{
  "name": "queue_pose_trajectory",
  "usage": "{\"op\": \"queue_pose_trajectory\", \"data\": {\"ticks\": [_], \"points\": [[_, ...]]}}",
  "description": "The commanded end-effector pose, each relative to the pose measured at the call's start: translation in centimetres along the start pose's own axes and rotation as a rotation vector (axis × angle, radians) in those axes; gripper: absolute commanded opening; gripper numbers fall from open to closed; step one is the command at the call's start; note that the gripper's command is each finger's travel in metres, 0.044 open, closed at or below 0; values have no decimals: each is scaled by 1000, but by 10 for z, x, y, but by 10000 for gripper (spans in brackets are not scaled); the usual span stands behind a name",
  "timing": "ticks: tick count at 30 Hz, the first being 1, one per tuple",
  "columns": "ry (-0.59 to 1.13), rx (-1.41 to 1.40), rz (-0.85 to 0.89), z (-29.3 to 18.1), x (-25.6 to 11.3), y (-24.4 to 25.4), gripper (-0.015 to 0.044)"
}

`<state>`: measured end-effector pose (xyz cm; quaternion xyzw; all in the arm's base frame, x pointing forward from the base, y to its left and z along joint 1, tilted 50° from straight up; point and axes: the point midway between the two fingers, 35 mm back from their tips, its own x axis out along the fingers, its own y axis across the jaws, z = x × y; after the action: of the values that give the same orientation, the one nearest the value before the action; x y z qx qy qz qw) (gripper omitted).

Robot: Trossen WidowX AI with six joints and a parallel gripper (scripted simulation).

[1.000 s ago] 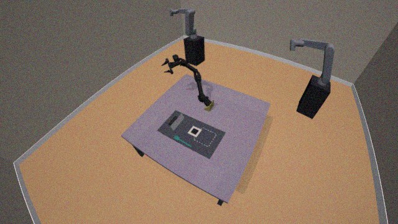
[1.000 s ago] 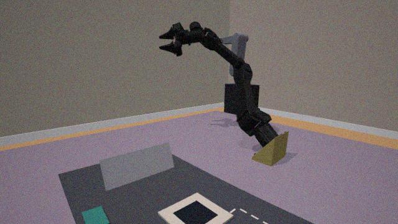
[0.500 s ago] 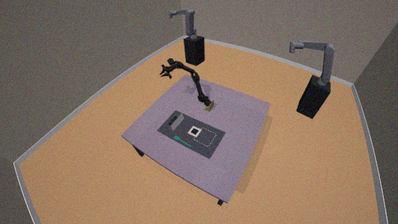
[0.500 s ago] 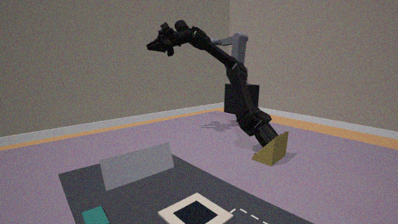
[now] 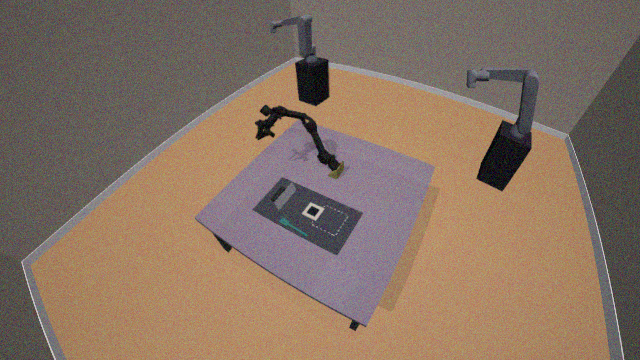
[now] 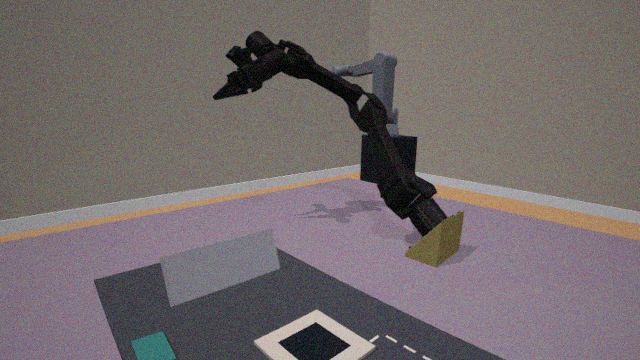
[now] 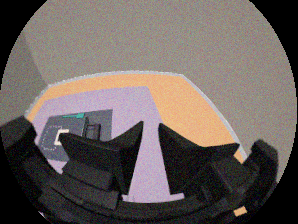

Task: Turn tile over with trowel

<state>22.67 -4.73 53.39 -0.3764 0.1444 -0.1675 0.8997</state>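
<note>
The tile (image 5: 313, 211) (image 6: 315, 342) (image 7: 58, 137) lies flat on the dark mat (image 5: 325, 242) (image 6: 220, 320), its white border and dark square facing up. It lies at the left side of the dashed outline (image 5: 347, 217) (image 6: 409, 349) in the top view and seems to cover part of that side. The teal trowel (image 5: 295, 228) (image 6: 153, 346) (image 7: 74, 116) lies on the mat in front of the tile. My gripper (image 5: 266, 136) (image 6: 215, 96) (image 7: 151, 125) is raised, away from the tile and trowel. Its fingers stand a little apart with nothing between them.
A grey sloped block (image 5: 286, 196) (image 6: 220, 267) (image 7: 93, 131) stands at the mat's left end. My arm rises from a yellow base (image 5: 336, 171) (image 6: 440, 245) on the purple table (image 5: 390, 190) behind the mat. Two grey arms on black pedestals (image 5: 312, 82) (image 5: 505, 155) stand beyond the table.
</note>
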Motion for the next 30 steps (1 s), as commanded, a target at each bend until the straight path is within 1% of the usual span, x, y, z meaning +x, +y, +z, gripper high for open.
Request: {"op": "queue_pose_trajectory", "data": {"ticks": [1,8,15,22,30], "points": [[71,85,42,-7,21,23,100],[192,266,116,-18,53,74,100],[346,449,132,-34,74,116,100],[505,621,97,-54,89,156,100],[678,802,-9,-79,99,199,100]]}}
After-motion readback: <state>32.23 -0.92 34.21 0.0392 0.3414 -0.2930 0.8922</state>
